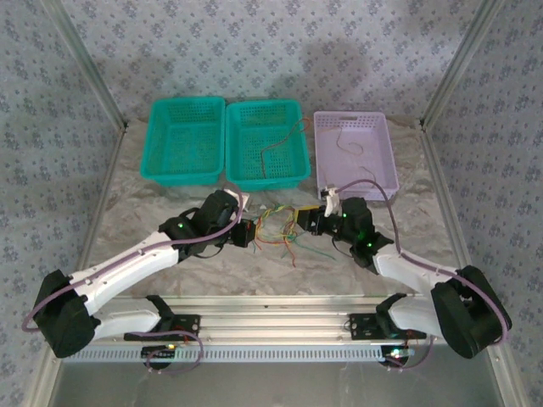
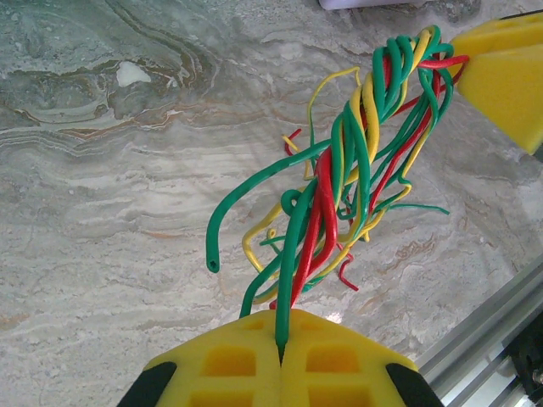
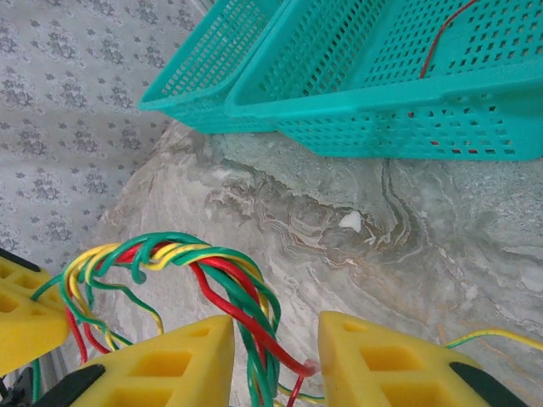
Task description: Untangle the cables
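The cables (image 1: 273, 222) are a twisted bundle of green, yellow and red wires stretched between my two grippers at the table's middle. My left gripper (image 2: 282, 326) is shut on a single green cable, and the rest of the bundle (image 2: 356, 161) runs up and away to the right gripper's yellow finger (image 2: 505, 72). My right gripper (image 3: 276, 348) has its jaws apart, with green and red strands (image 3: 246, 314) passing through the gap; a red one touches the right finger. From above, the left gripper (image 1: 251, 231) and the right gripper (image 1: 299, 222) face each other closely.
Two teal baskets (image 1: 155, 140) (image 1: 299, 140) and a lilac basket (image 1: 386, 153) stand in a row at the back. A loose red-brown wire (image 1: 276, 148) lies in the middle basket and another wire (image 1: 344, 144) in the lilac one. Aluminium rails (image 1: 271, 326) run along the near edge.
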Controlling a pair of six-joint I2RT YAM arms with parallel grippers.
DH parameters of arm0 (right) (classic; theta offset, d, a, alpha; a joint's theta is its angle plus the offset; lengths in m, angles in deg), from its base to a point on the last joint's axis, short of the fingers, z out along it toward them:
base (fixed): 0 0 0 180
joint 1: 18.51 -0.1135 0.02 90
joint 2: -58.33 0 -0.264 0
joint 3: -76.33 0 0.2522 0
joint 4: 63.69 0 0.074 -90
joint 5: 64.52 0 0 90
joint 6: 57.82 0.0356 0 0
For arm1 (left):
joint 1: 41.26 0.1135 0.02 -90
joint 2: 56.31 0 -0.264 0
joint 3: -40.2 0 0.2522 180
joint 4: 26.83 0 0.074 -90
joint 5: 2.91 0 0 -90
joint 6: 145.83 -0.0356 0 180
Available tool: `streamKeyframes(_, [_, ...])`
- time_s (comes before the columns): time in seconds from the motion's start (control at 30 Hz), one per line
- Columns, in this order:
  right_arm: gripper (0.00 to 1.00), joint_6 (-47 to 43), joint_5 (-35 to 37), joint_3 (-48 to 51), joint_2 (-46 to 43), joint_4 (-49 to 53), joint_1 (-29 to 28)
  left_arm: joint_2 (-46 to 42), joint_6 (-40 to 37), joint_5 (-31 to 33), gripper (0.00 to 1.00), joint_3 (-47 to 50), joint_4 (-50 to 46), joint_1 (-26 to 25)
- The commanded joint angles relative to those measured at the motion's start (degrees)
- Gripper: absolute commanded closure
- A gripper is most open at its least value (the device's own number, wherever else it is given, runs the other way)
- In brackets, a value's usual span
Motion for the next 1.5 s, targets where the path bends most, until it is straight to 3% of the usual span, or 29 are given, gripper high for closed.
streamKeyframes(0.0, [0.67, -1.02, 1.00, 0.27, 0.88, -1.52, -0.30, -0.77, 0.05, -0.81, 1.00, -0.59, 1.00, 0.31])
streamKeyframes(0.27, [0.79, -0.72, 0.78, 0.19, 1.71, -2.60, -0.43, -0.37, 0.03, -0.98, 1.00, -0.94, 0.88, 0.23])
streamKeyframes(0.43, [1.00, -1.30, 0.02, 0.28, 1.88, -3.50, -0.52, -0.42, -0.31, -0.63, 1.00, -1.26, 0.31, 0.31])
streamKeyframes(0.57, [1.00, -1.91, 2.63, 0.96, -0.60, -1.82, -0.11, -0.59, -0.48, -0.03, 1.00, -1.64, -0.34, 0.33])
streamKeyframes(0.87, [1.00, -1.16, 18.06, 2.42, -12.49, 10.00, 4.24, -2.07, -2.68, 3.25, 1.00, -5.59, -7.57, 1.97])
streamKeyframes(1.17, [1.00, 2.23, 21.34, 3.88, -18.01, 15.92, 10.34, -4.03, -5.87, 4.45, 1.00, -9.24, -13.62, 5.38])
streamKeyframes(1.23, [1.00, 2.27, 18.24, 4.70, -18.24, 13.24, 11.11, -4.45, -5.93, 3.66, 1.00, -9.51, -13.91, 5.88])
streamKeyframes(1.37, [1.00, 2.06, 4.74, 5.11, -15.02, 3.38, 9.51, -4.19, -4.94, 0.36, 1.00, -8.64, -11.85, 5.95])
streamKeyframes(1.47, [0.85, 0.13, -0.70, 2.36, -10.77, 0.80, 5.31, -3.30, -4.40, -1.71, 1.00, -8.07, -10.14, 5.99])
